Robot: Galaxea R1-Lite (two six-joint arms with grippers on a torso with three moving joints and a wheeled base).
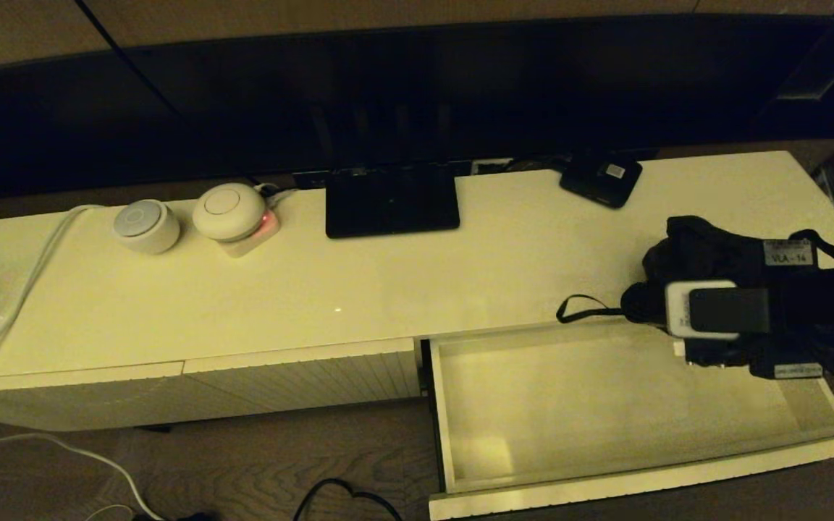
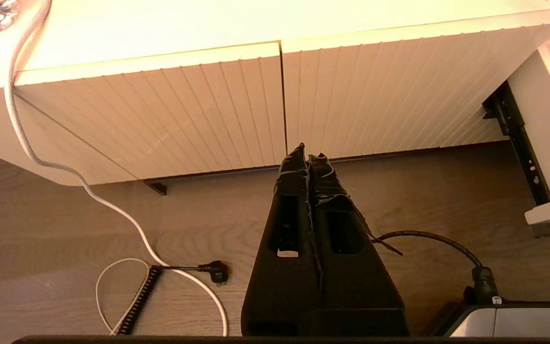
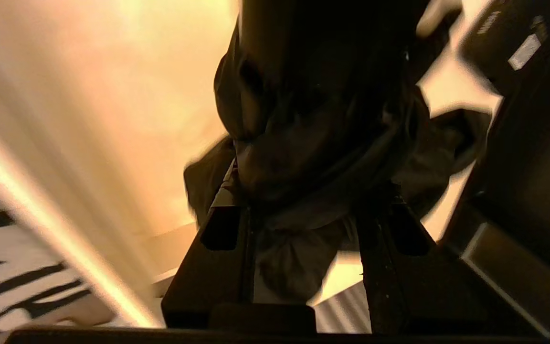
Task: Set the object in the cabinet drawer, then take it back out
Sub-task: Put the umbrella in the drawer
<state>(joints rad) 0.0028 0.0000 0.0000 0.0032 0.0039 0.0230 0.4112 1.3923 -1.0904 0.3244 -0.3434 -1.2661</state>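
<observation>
The black folding umbrella (image 1: 692, 250) is off the surface, over the cabinet top's front edge at the back right of the open drawer (image 1: 443, 405). Its bunched fabric fills the right wrist view (image 3: 313, 119). Its short handle (image 1: 638, 304) points left, and the thin strap loop (image 1: 576, 307) dangles beside it. My right gripper (image 3: 308, 196) is shut on the umbrella's fabric, one finger on each side. The cream drawer is pulled far out with nothing inside. My left gripper (image 2: 307, 155) is shut on nothing, parked low in front of the closed ribbed fronts (image 2: 208, 110).
On the cabinet top (image 1: 388, 282) stand a flat black stand (image 1: 392, 199), a small black box with a white label (image 1: 600, 177) and two round white devices (image 1: 147, 226) (image 1: 230, 210). A white cable (image 1: 19, 304) hangs over the left end. More cables (image 2: 127, 267) lie on the wooden floor.
</observation>
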